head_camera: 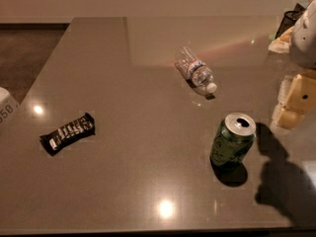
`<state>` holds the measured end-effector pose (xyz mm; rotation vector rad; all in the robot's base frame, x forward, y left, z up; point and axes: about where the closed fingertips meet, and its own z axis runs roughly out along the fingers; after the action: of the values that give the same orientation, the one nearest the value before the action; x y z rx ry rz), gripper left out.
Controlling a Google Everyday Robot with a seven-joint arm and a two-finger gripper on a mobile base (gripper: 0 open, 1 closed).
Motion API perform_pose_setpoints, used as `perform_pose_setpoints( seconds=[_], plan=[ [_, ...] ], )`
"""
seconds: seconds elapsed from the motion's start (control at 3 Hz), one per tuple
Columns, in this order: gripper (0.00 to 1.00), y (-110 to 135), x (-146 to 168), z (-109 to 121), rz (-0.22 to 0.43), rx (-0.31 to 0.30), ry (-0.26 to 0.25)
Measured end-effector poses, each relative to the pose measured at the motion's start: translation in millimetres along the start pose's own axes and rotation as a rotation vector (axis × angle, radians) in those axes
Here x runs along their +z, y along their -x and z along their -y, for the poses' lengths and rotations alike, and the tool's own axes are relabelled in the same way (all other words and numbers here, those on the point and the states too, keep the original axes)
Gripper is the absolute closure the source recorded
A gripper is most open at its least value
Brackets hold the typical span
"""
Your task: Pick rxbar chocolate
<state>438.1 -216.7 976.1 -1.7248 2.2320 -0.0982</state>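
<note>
The gripper (291, 107) hangs at the right edge of the camera view, a cream-coloured block low over the grey table (148, 181), with the white body of the arm (307, 33) above and behind it. Whether it is spread or pressed together cannot be told from here, and it holds nothing that shows. Its dark shadow (281, 177) falls on the tabletop on the near side of it.

The rxbar chocolate (67, 133) lies far from the gripper, well across the table toward the opposite side of the view. It is flat on the surface, its black wrapper with white lettering facing up, and its long axis is tilted so that the end nearer the gripper points slightly away from the camera.

Closest to the gripper is an opened green soda can (233, 141), standing upright just beside it on the bar's side. The can sits well off the straight line from gripper to bar.

A clear plastic water bottle (196, 74) lies on its side farther back than the gripper, its white cap (211, 87) pointing toward the can, off that line.

Behind the gripper, at the far right corner, sits a black mesh container (288, 19). Beyond the bar, a white object (6, 110) shows at the view's edge.
</note>
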Motion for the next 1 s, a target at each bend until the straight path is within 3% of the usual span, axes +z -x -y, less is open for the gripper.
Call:
perform_pose_setpoints(
  seconds=[0.33, 1.0],
  plan=[
    [0.0, 0, 0, 0, 0.0, 0.0, 0.0],
    [0.0, 61, 18, 19, 0.074, -0.074, 0.029]
  ],
)
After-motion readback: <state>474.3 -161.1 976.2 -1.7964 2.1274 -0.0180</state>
